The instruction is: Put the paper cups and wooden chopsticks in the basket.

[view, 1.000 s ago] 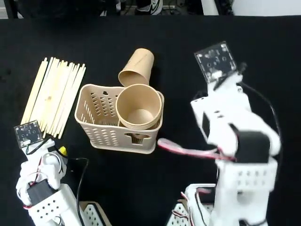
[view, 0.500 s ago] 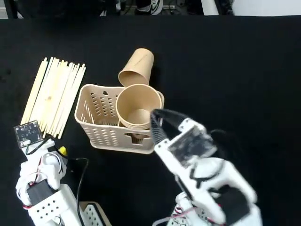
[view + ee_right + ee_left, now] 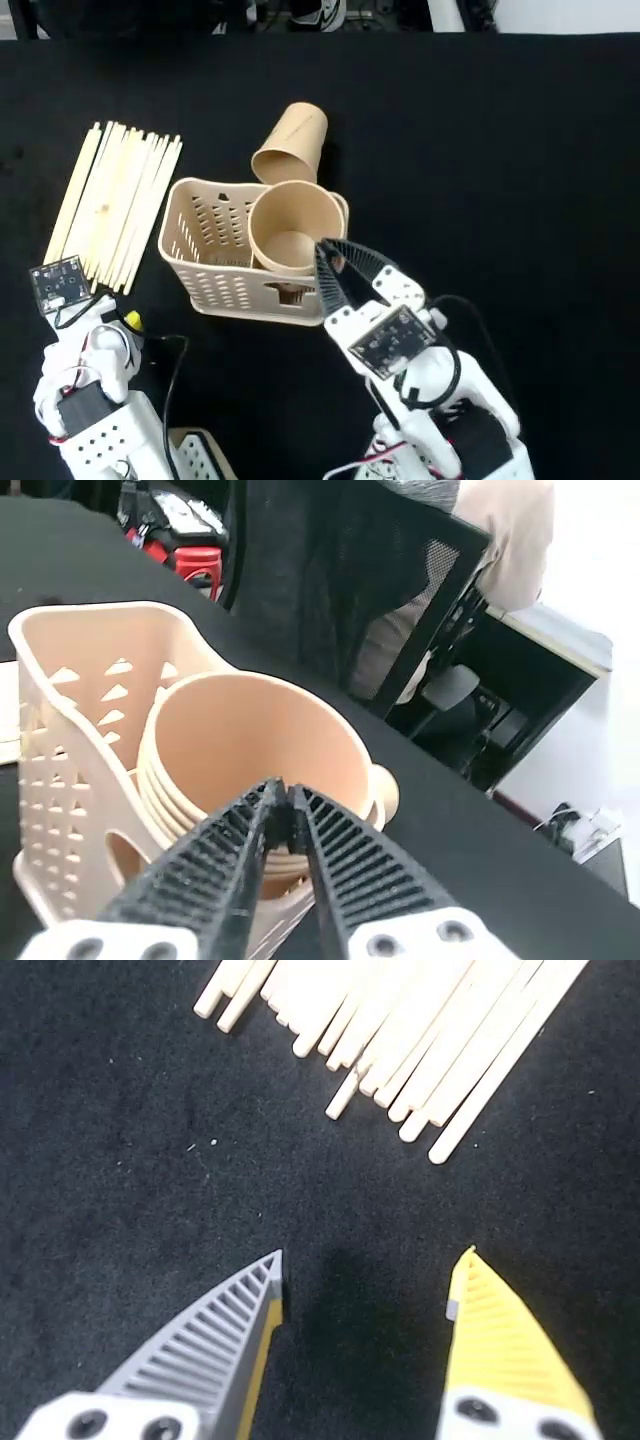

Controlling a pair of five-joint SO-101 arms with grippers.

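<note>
Stacked tan paper cups (image 3: pixel 290 235) sit inside the beige perforated plastic basket (image 3: pixel 210 282). The right gripper (image 3: pixel 283 786) hovers at their rim, its black fingers pressed together on nothing, probably to nudge the stack. A further cup (image 3: pixel 292 142) lies on its side behind the basket. Beside the basket, the left gripper (image 3: pixel 370 1256) waits, spread, by the pale wooden chopsticks (image 3: pixel 115 205).

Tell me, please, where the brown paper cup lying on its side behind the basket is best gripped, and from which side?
Probably across its tapered wall near the narrow closed end, coming down from above. The brown paper cup lies on its side with its wide mouth close to the cream perforated plastic basket, leaving little room at the rim.
</note>
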